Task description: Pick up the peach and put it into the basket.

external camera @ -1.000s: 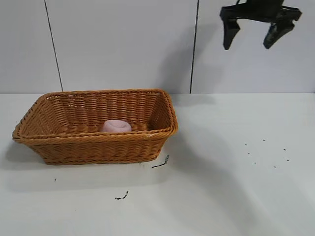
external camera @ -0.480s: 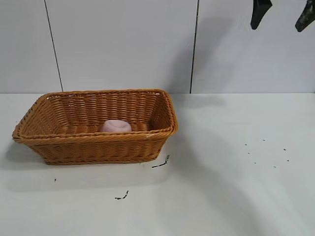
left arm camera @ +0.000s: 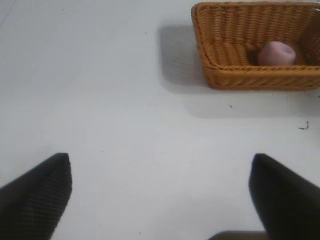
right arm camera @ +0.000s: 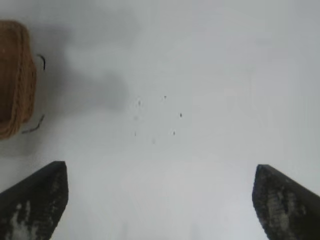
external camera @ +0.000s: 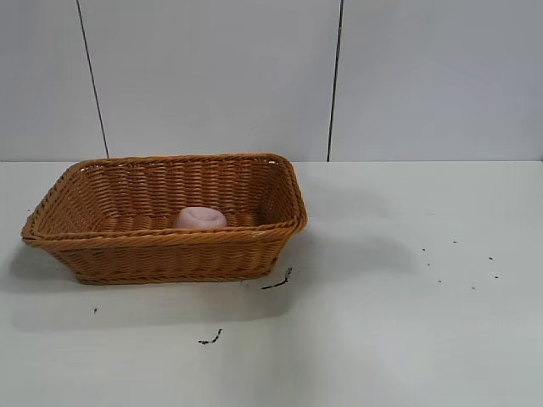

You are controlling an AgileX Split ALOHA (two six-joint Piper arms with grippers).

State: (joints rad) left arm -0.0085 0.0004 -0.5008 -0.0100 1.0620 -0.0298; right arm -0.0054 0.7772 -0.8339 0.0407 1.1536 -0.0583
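A white table [external camera: 399, 339] holds an orange-brown woven wicker basket [external camera: 170, 254]. Its long axis runs across the exterior view, and it sits on the left arm's side of the table. A small pale pink peach [external camera: 200, 218] lies on the basket floor, close against the near long wall and a little toward the end that faces the right arm. Only its domed top shows over the braided rim.

Neither arm appears in the exterior view. Each shows only through its own wrist camera.

The left gripper [left arm camera: 160, 200] hangs high over bare table with its two dark fingers spread wide and nothing between them. From this gripper, the basket [left arm camera: 235, 75] lies well ahead and off to one side, and the peach [left arm camera: 276, 53] rests inside it near the far end.

The right gripper [right arm camera: 160, 202] is likewise released, fingers far apart and empty, above a patch of table dotted with small dark specks [right arm camera: 160, 117]. Only a corner of the basket [right arm camera: 15, 85] edges into its view, off to one side and well apart; the peach is hidden from it.

Judging by how things lie, the peach is already where the task wants it, and no grasp remains. Neither gripper is near the basket. Were the peach to need reaching again, the approach would have to come straight down over the rim, since the flared walls block any sideways entry.

Two short dark scraps [external camera: 246, 309] lie on the table just in front of the basket.
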